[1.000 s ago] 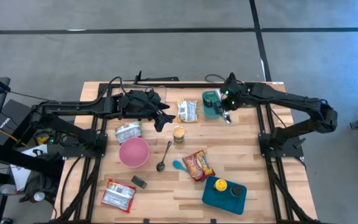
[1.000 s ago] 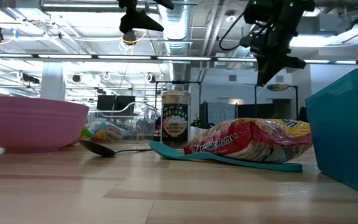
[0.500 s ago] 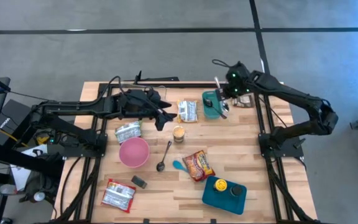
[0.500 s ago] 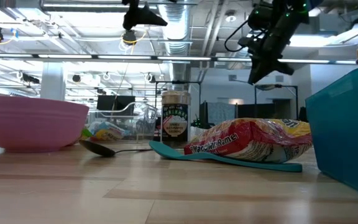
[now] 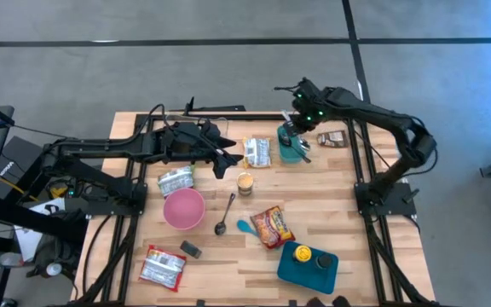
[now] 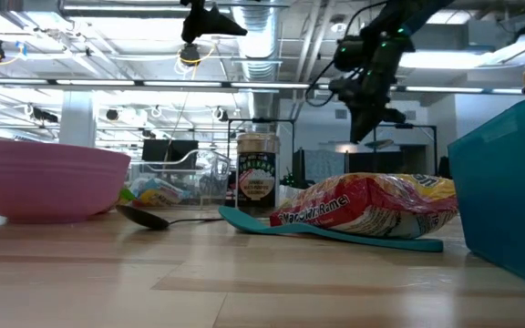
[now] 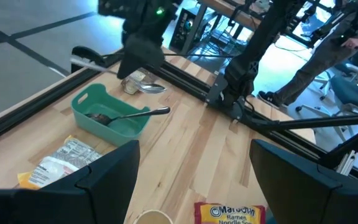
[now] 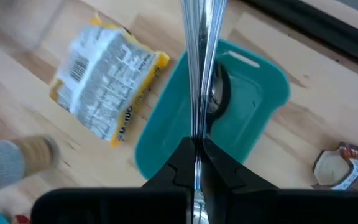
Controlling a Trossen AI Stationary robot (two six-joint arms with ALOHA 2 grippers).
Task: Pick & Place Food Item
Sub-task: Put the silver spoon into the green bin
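Our right gripper [image 5: 299, 130] is clenched on a metal spoon [image 8: 199, 81] over the teal bin [image 5: 290, 147]. Left gripper [image 5: 222, 164] hangs released. Left of the bin lies a yellow-edged packet [image 5: 257, 153], right a brown wrapper [image 5: 333, 138].

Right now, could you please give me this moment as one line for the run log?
right gripper: shut on metal spoon, over teal bin | left gripper: open, empty, above table, near jar

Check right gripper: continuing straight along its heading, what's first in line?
Likely the teal plastic bin. The right gripper, shut on a metal spoon, points at it, spoon bowl inside; depth unclear.
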